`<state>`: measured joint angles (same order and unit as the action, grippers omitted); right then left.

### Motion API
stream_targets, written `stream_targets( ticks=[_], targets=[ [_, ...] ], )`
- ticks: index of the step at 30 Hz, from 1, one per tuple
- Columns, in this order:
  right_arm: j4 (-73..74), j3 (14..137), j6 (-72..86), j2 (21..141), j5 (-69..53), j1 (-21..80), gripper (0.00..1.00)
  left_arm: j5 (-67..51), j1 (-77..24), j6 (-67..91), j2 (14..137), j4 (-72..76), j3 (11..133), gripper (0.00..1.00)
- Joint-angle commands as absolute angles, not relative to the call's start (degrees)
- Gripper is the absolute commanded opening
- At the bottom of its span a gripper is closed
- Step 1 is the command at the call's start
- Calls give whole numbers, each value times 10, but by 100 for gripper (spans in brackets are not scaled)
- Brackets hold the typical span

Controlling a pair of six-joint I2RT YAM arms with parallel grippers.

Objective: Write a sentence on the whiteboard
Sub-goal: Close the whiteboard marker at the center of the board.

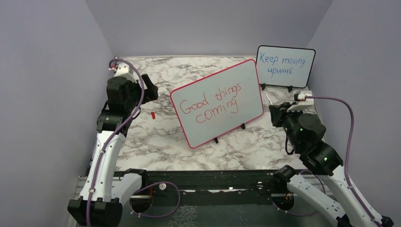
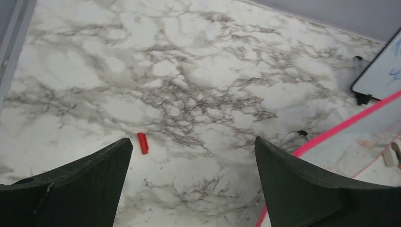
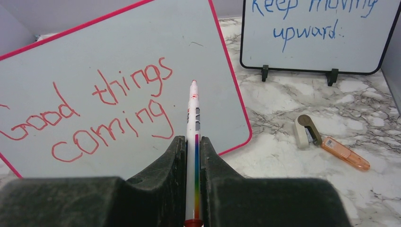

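The whiteboard (image 1: 246,80) stands mid-bench on small feet, the red sentence (image 1: 211,105) written on it; judged light and tippable, best steadied by its frame; a slim marker (image 3: 193,109) is clamped in the right pincer (image 3: 193,142); the left pincer (image 2: 192,144) is spread wide, empty

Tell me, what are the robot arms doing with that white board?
The right tool is shut on a marker, its tip pointing toward the pink-framed whiteboard. The sentence "Good things coming" is already on it in red. The left tool hangs open and empty above the table, near a small red piece. The writing looks done, or nearly so.
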<state>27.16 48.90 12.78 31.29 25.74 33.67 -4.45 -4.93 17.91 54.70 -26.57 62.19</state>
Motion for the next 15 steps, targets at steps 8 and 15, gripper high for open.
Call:
stream_targets(
  ticks=[8,15],
  targets=[
    [271,476,123,290,254,334,1,86,-26,238,654,-353,544,90],
    [272,474,124,287,247,334,1,30,-6,227,792,-324,560,67]
  ],
)
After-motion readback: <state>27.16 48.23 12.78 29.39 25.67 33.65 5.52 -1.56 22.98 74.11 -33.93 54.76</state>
